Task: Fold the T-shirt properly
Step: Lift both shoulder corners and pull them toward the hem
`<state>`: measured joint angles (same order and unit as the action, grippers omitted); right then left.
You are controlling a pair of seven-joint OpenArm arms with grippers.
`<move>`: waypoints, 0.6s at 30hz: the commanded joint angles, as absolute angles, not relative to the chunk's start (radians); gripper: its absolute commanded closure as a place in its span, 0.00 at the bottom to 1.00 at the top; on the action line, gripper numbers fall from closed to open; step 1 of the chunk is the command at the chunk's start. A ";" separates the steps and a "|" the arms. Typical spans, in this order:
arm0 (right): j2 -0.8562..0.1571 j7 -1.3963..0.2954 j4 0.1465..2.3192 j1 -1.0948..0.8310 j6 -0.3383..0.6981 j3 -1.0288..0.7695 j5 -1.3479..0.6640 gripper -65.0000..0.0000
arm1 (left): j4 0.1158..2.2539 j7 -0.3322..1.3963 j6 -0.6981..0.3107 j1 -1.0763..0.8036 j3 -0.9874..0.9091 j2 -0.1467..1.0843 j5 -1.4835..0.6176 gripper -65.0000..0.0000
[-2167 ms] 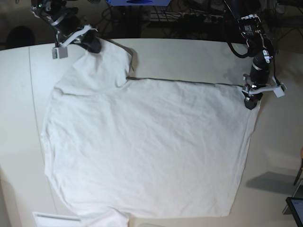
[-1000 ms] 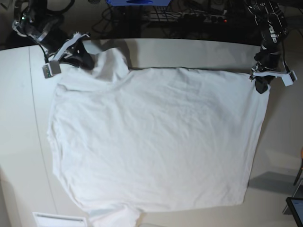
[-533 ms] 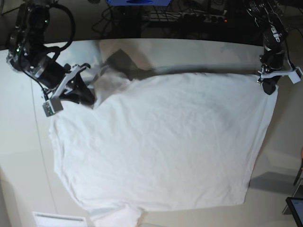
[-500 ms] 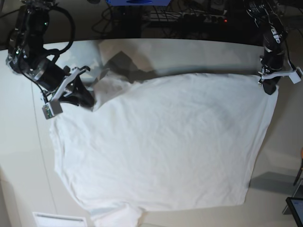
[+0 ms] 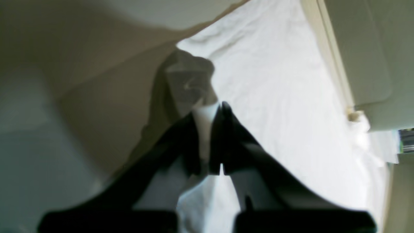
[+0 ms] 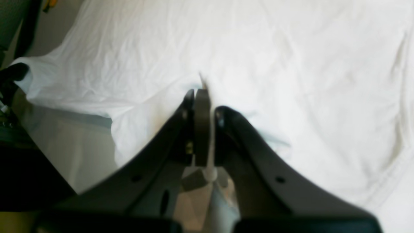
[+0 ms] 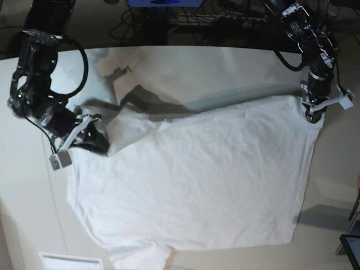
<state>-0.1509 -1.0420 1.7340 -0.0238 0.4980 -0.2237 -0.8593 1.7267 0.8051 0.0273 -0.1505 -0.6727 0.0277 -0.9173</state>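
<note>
At the near table edge, a bunched sleeve or hem corner of the T-shirt point(image 7: 191, 185) spills toward the front; a pale paper-like sheet point(image 7: 64, 261) lies just beside it at the front left of the base view.

Mid-table: shirt body spread wide, wrinkled, mostly flat on the tabletop point(image 7: 332, 185). Far edge lifted off the surface and hanging between the two arms, with a dark shadow on the table behind it.

Right gripper point(image 7: 98, 143) (base view's left): jaws clenched on a fold of white cloth at the shirt's far left corner, near a sleeve. Right wrist view confirms it, with thin fabric pinched between the closed fingers point(image 6: 200, 106) and the shirt spreading away beyond.

Left gripper point(image 7: 313, 112) (base view's right): clamped on the far right corner. Left wrist view shows a strip of cloth squeezed between the black fingers point(image 5: 226, 123), sheet hanging down from there.

Far side: bare table, then cables and dark clutter behind.

Risks, as I judge them:
- Grips look shallow, on thin edges only. A quick pull or uneven tension could slip a corner free and drop the lifted edge.
- The right gripper's side sits nearer than the left's; carrying the edge forward unevenly would lay a skewed fold.
- Loose sleeve material near the right gripper may tuck under and bunch inside the fold.
- Near corner already rumpled at the table edge; dragging the body could pull it off.
</note>
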 commanded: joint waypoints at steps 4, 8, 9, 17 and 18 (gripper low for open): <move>-0.162 -1.015 1.713 0.031 0.503 -0.225 -0.877 0.99 | 1.685 0.825 0.016 -0.079 -0.676 0.036 -0.926 1.00; -0.176 -1.013 1.650 0.076 0.503 -0.225 -0.877 0.99 | 1.593 0.825 0.016 -0.024 -0.710 0.035 -0.926 1.00; -0.183 -1.010 1.633 0.087 0.503 -0.223 -0.877 0.99 | 1.572 0.825 0.016 -0.012 -0.722 0.035 -0.926 1.00; -0.205 -1.003 1.511 0.157 0.509 -0.223 -0.877 0.99 | 1.455 0.823 0.016 0.093 -0.734 0.044 -0.924 1.00; -0.206 -0.993 1.497 0.160 0.509 -0.222 -0.877 0.99 | 1.452 0.823 0.016 0.104 -0.734 0.044 -0.924 1.00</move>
<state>-0.1932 -1.0222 1.4826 0.1349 0.5014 -0.2199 -0.8574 1.4368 0.8307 0.0277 0.0868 -0.7334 0.0280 -0.9085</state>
